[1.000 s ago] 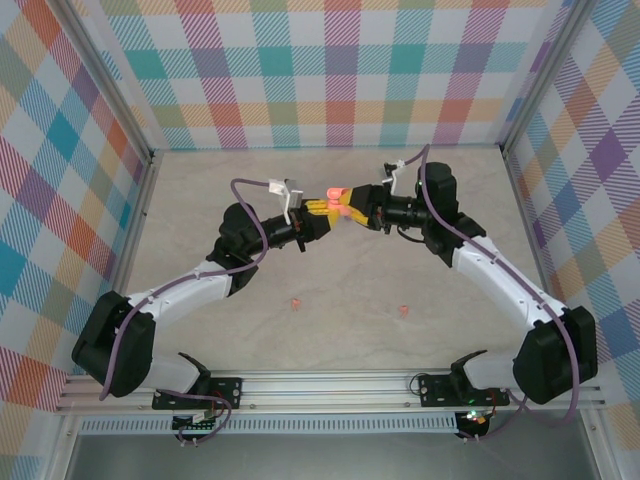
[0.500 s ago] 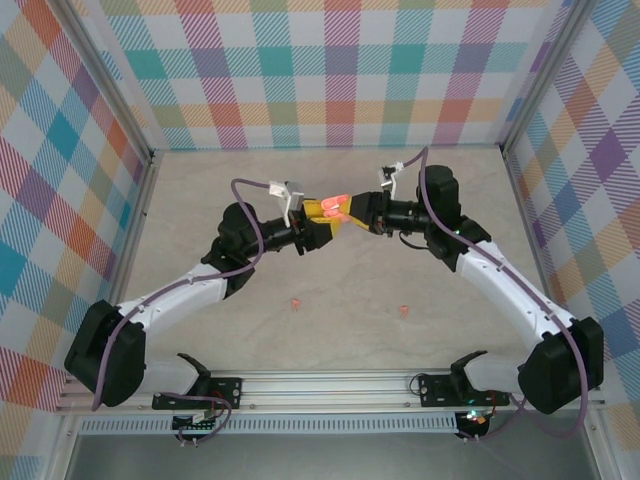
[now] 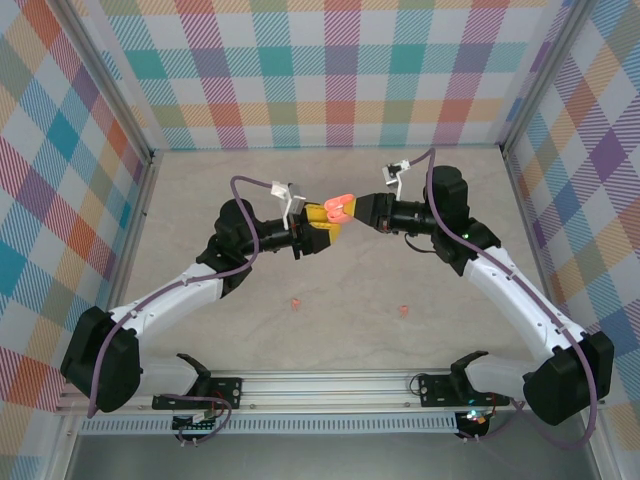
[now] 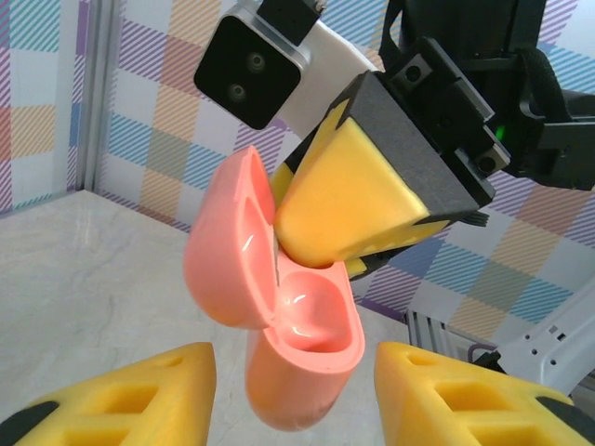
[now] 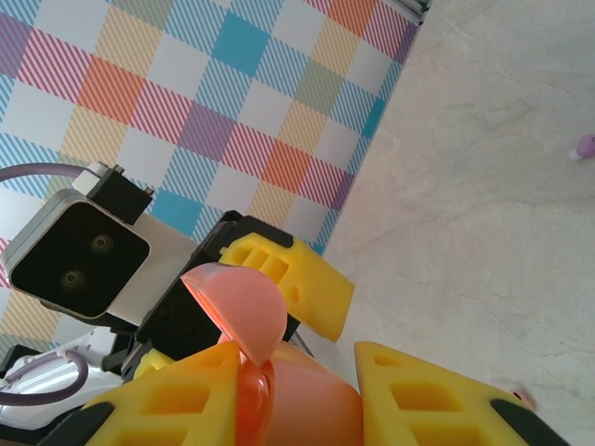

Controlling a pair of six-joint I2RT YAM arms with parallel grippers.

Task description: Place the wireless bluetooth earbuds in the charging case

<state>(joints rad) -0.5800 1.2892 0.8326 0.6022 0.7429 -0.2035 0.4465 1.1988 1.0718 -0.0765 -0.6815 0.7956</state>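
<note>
Right gripper pinched the salmon-pink charging case between its yellow foam fingers, holding it up off the table near the middle of the workspace. The case's lid stood swung open on its hinge, and the glossy hollows inside the body faced the left wrist camera. One right finger pressed against the case just beside the hinge, at the rim of the open body.

Left gripper met it head-on with its own fingers about half open, one on each side of the case's lower body and clear of it on both sides. A small green light glowed on the right arm behind the case.

On the table, the left salmon-orange earbud and the right salmon-orange earbud lay well apart from each other, between the case and the arm bases. One of them sat on the table at the edge of the right wrist view.

Compared with a second earlier, the case had come slightly toward the near edge in the top view and showed more of its pink surface, both arms' dark shoulder links had dropped lower and outward, and the two salmon-orange earbuds had stayed where they were
</note>
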